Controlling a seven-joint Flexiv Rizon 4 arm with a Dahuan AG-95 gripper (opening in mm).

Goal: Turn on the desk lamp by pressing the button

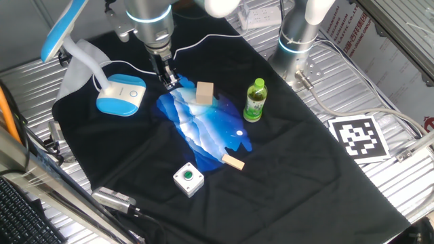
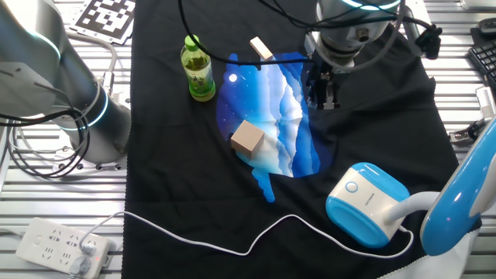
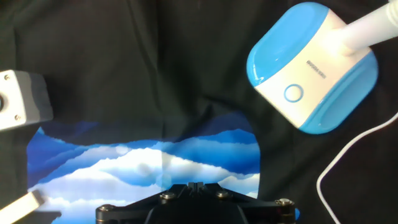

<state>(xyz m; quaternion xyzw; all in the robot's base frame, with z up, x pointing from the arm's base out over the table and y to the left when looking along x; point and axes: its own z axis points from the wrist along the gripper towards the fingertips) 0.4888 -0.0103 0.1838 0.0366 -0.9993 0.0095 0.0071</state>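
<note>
The tool (image 1: 168, 80) shows in all three views, and the fixed views show its fingertips together; the hand view shows only its dark housing at the bottom edge. The desk lamp (image 1: 121, 95) is cut off: one fixed view loses the top of its long blue head, the other fixed view clips it at the right edge. Its oval base sits on the black cloth (image 1: 291, 163), beside the blue mountain print (image 1: 203, 125). The button (image 3: 293, 93) is a small pale ring on the base, apart from the tool.

Around the print I count two wooden blocks (image 1: 205, 93), one green bottle (image 1: 254, 100), one green-button box (image 1: 188, 179) and one white cord (image 2: 232, 240) on the worktop (image 1: 380, 190).
</note>
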